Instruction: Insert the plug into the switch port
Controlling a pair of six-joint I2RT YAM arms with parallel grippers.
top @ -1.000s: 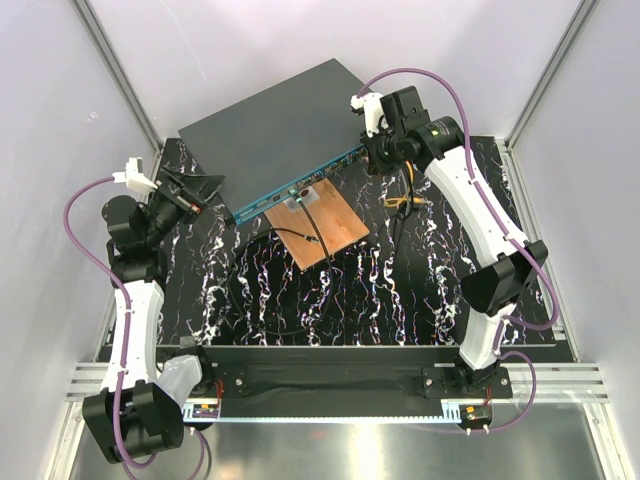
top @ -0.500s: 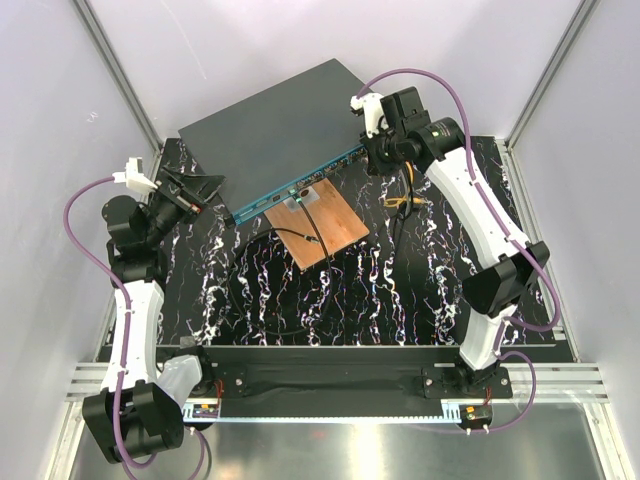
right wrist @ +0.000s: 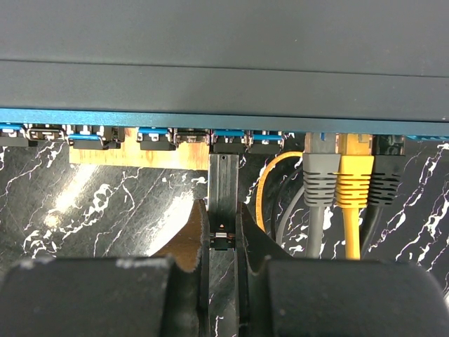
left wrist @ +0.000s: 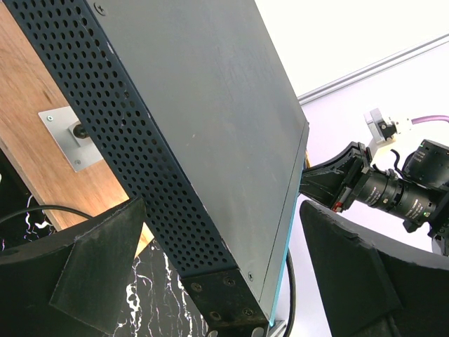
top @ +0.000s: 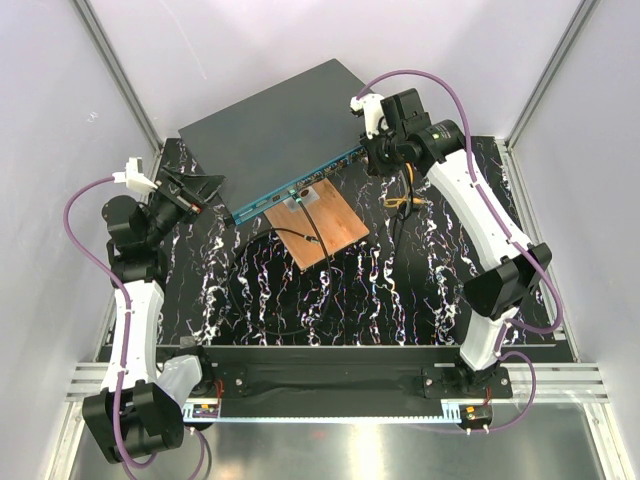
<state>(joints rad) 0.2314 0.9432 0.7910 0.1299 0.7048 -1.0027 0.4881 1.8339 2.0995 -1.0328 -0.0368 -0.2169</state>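
Gripping the plug (right wrist: pixel 223 184) in my closed right hand (right wrist: pixel 223 235), nose at a port (right wrist: pixel 228 140) of the switch (top: pixel 275 130) at 12 o'clock on the counter (top: pixel 400 290), left hand (top: pixel 203 186) open, I judge insertion begun; next: push straight in.

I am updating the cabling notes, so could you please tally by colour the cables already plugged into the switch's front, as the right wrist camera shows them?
Grey cable: 1
Yellow cable: 1
Black cable: 1
Total in the switch: 3
Not counted: the orange cable, whose end is hidden, and the plug held by the right gripper.
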